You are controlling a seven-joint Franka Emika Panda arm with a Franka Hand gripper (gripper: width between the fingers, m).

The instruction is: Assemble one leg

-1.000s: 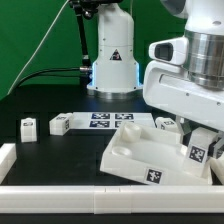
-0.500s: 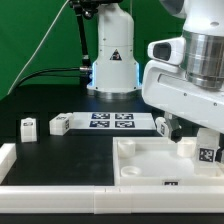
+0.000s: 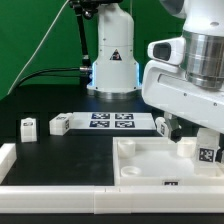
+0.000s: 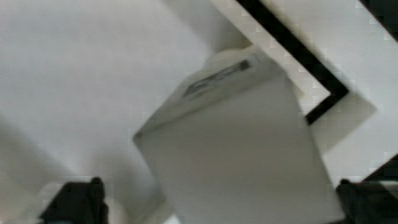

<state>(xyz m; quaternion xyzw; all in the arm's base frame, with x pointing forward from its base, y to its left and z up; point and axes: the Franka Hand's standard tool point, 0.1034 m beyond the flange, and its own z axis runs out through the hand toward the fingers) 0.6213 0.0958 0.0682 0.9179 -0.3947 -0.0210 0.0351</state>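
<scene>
The white square tabletop (image 3: 150, 160) lies flat at the front of the exterior view's right. Two small white legs (image 3: 28, 127) (image 3: 59, 125) stand on the black table at the left. A third leg (image 3: 163, 124) sits behind the tabletop, and a tagged white block (image 3: 208, 153) shows at the tabletop's near right corner under the arm. My gripper (image 4: 219, 200) is open, its dark fingertips (image 4: 75, 200) far apart over a white tabletop surface (image 4: 214, 130). In the exterior view the fingers show below the arm's white body.
The marker board (image 3: 112, 121) lies in the middle behind the tabletop. A white rail (image 3: 60, 198) runs along the table's front edge, with a white corner piece (image 3: 6, 158) at the left. The robot base (image 3: 112, 60) stands at the back.
One second ago the tabletop was tilted up at its left side; it now lies flat. Nothing has moved in the last half second.
</scene>
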